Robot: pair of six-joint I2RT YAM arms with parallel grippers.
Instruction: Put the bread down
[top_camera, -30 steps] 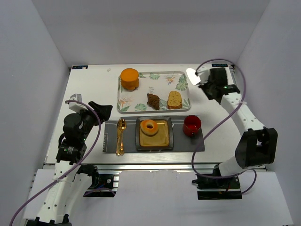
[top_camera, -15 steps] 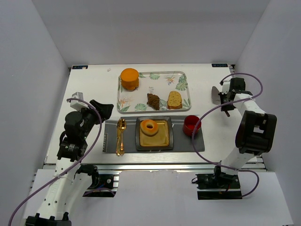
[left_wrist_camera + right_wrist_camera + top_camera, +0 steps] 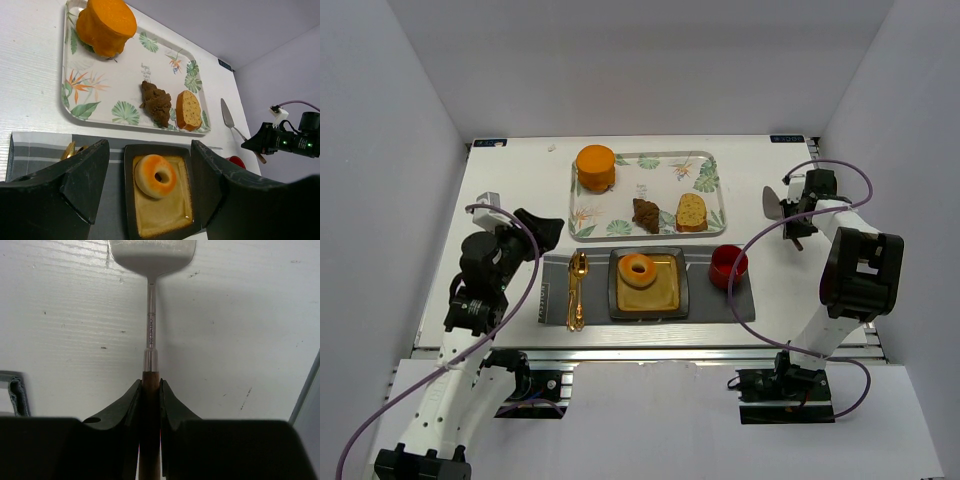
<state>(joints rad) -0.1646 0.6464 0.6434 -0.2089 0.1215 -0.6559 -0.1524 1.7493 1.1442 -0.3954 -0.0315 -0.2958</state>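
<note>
The bread (image 3: 639, 268), a small golden-orange ring with a pale rim, lies on the far part of a dark square plate (image 3: 614, 292) on the grey placemat. In the left wrist view the bread (image 3: 155, 175) sits on the plate (image 3: 129, 205) between and beyond my fingers. My left gripper (image 3: 542, 232) is open and empty, left of the plate and above the mat; it also shows in the left wrist view (image 3: 150, 152). My right gripper (image 3: 798, 207) is at the table's right side, shut (image 3: 150, 386) on the wooden handle of a metal spatula (image 3: 151, 252).
A leaf-printed tray (image 3: 705, 170) at the back holds an orange cylinder cake (image 3: 595, 167), a brown pastry (image 3: 646, 214) and a loaf slice (image 3: 691, 211). A red cup (image 3: 728, 266) stands right of the plate. Gold cutlery (image 3: 577, 290) lies left of it.
My right arm swung from the tray's back right corner out to the table's right side, carrying the spatula. The left arm barely shifted. The bread has not moved.
</note>
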